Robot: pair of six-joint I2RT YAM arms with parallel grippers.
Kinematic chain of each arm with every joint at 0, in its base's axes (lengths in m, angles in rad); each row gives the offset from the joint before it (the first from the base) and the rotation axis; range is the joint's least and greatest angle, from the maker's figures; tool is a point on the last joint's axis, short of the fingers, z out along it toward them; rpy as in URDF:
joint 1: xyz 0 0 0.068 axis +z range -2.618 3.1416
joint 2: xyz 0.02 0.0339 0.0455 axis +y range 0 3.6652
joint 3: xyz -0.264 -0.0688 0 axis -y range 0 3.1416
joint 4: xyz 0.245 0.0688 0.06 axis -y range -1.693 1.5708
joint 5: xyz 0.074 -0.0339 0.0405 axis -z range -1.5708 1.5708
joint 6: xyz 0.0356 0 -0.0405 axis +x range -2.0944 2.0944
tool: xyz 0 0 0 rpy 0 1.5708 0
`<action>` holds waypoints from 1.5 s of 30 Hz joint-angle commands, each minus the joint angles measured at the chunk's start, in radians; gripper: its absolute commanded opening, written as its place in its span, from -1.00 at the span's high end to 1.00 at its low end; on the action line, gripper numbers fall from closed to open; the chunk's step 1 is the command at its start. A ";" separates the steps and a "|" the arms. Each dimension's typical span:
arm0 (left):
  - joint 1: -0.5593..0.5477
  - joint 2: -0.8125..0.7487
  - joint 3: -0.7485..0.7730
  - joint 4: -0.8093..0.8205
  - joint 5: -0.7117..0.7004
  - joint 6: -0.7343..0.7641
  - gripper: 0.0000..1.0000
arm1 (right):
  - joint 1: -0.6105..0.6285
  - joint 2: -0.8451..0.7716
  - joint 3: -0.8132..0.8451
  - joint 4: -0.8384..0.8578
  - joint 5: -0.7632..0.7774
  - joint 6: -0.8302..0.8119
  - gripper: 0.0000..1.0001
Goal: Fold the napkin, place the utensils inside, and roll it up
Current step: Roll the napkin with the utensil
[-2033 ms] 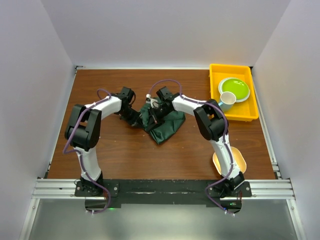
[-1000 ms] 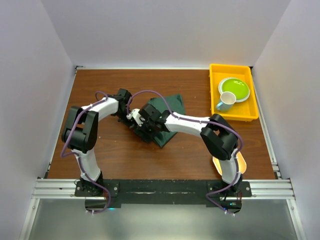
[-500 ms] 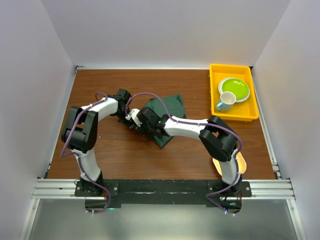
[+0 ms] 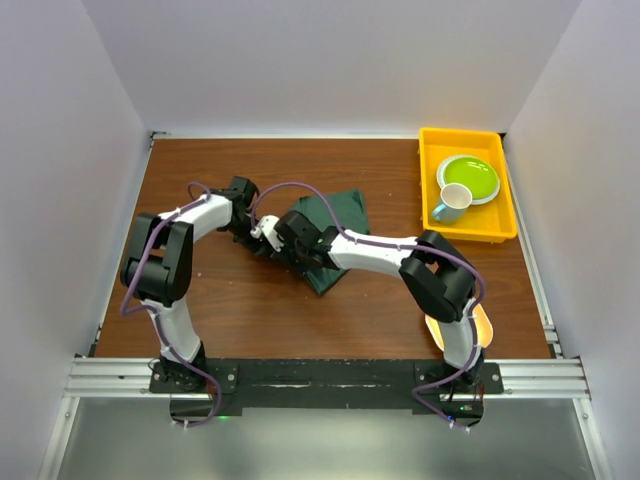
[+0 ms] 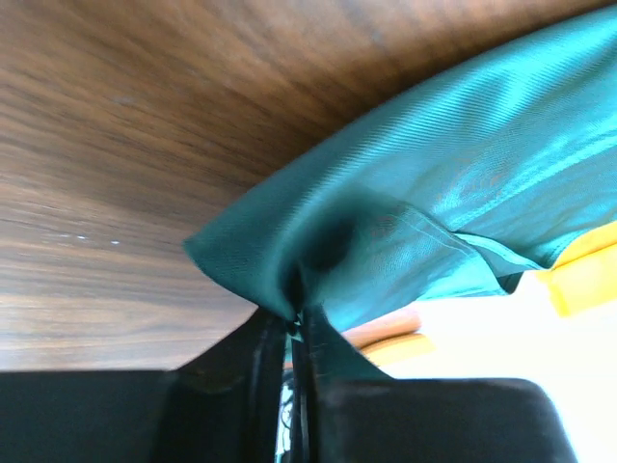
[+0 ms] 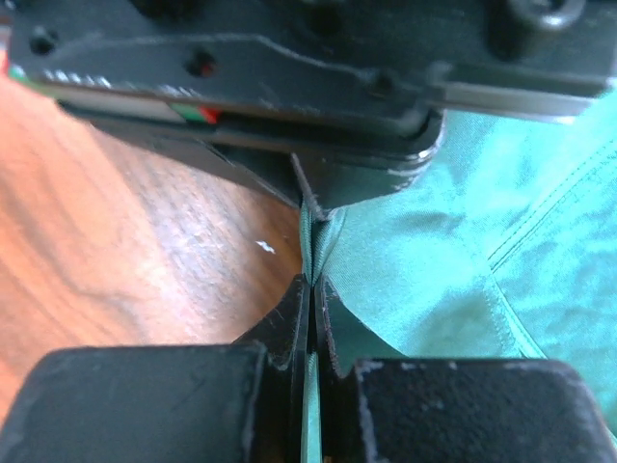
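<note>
The dark green napkin (image 4: 336, 212) lies spread on the brown table, its left edge lifted where both grippers meet. My left gripper (image 4: 256, 236) pinches a bunched corner of the napkin (image 5: 415, 222) between nearly closed jaws (image 5: 294, 323). Reaching across from the right, my right gripper (image 4: 277, 248) is shut on the same edge of the napkin (image 6: 434, 251), the cloth running between its fingertips (image 6: 310, 289). The left gripper's black body (image 6: 241, 68) sits just beyond them, almost touching. No utensils show in any view.
A yellow tray (image 4: 505, 215) at the back right holds a green plate (image 4: 468, 178) and a white cup (image 4: 452, 203). A pale beige dish (image 4: 482, 326) lies near the right arm's base, partly hidden by the arm.
The right gripper has closed onto the napkin's edge beside the left gripper. The left arm has shifted slightly back and left. Before that, the right arm swung left across the napkin.
</note>
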 commanded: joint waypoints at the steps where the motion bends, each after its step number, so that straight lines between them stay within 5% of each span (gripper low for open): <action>1: 0.033 -0.088 0.015 0.047 -0.027 0.074 0.48 | -0.065 -0.010 0.077 -0.062 -0.152 0.035 1.00; 7: 0.059 -0.143 -0.038 0.104 -0.035 0.102 0.16 | -0.165 0.034 0.160 -0.132 -0.396 0.087 1.00; 14: 0.065 -0.188 -0.031 0.130 -0.050 0.173 0.03 | -0.242 0.105 0.211 -0.149 -0.598 0.133 1.00; 33: 0.005 -0.168 0.001 0.199 0.001 0.301 0.17 | -0.426 0.240 0.179 0.085 -1.060 0.463 1.00; 45: -0.027 -0.090 0.024 0.256 0.056 0.313 0.47 | -0.498 0.373 0.165 0.250 -1.180 0.652 1.00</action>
